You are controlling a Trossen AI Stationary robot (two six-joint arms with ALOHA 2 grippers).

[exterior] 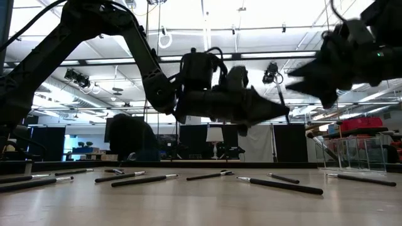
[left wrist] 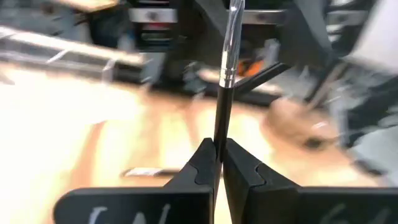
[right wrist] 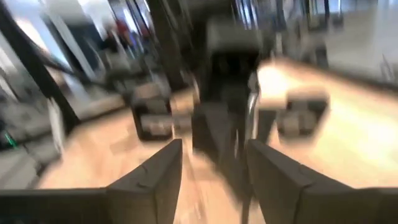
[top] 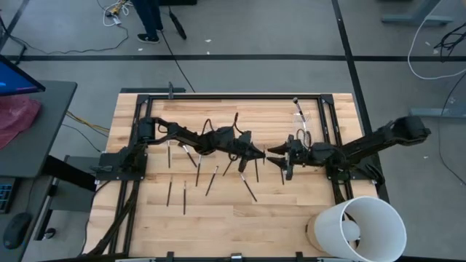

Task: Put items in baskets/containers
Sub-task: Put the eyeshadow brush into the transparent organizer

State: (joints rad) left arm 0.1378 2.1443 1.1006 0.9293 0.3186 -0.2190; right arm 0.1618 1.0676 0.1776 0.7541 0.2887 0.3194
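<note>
Several dark makeup brushes (top: 212, 180) lie flat on the wooden table, also seen in the low view as brushes (exterior: 279, 184). My left gripper (top: 256, 153) hovers over the table's middle, shut on one brush (left wrist: 219, 118) with a silver ferrule (left wrist: 228, 76). My right gripper (top: 279, 156) is open, close by on the right, its fingers facing the left gripper and touching nothing. A clear cup (top: 301, 122) stands near the far right; I cannot tell how many brushes are in it. My left gripper pinches the brush's dark handle (left wrist: 217, 146) between its two fingers, below the silver ferrule. The brush runs on past the fingertips, pale end away from the gripper. It is lifted clear of the table and stands steeply tilted above the fingertips (exterior: 281, 95).
A large white bucket (top: 362, 227) sits at the near right corner. A black metal frame (top: 233, 95) borders the tabletop. Loose brushes spread over the middle and left of the table. A person's legs (top: 148, 18) show on the floor beyond the far edge.
</note>
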